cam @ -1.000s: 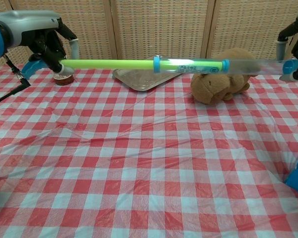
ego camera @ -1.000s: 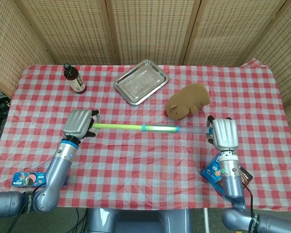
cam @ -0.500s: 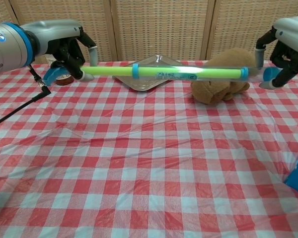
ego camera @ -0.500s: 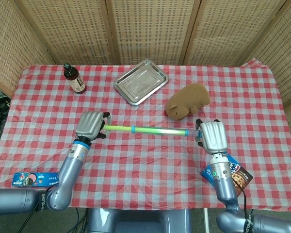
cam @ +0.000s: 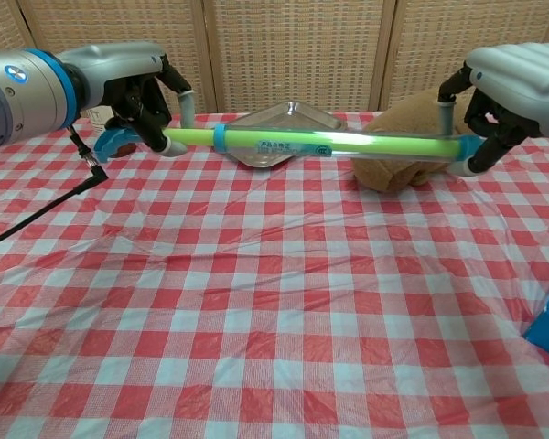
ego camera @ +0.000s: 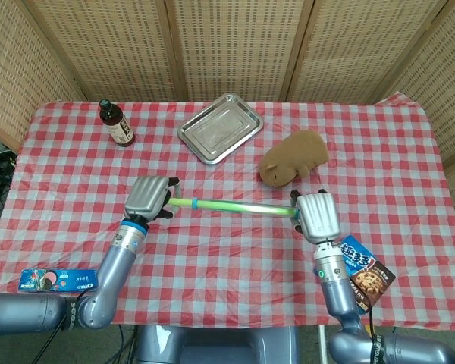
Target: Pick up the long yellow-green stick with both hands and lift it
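The long yellow-green stick (ego camera: 235, 205) (cam: 320, 143) hangs level above the checked tablecloth, clear of it in the chest view. My left hand (ego camera: 148, 198) (cam: 142, 91) grips its left end, fingers wrapped around it. At the other end my right hand (ego camera: 316, 216) (cam: 512, 87) holds the stick, with the tip hidden under the palm in the head view. A blue ring (cam: 219, 138) sits on the stick near the left hand.
A brown plush animal (ego camera: 293, 156) lies just behind the stick's right half. A metal tray (ego camera: 219, 127) and a dark bottle (ego camera: 116, 123) stand further back. A blue cookie pack (ego camera: 364, 271) lies at the front right, a blue biscuit box (ego camera: 57, 280) at the front left.
Both hands have drawn inward toward each other and nearer the robot. The stick has telescoped shorter between them, and its blue ring now sits closer to the left hand.
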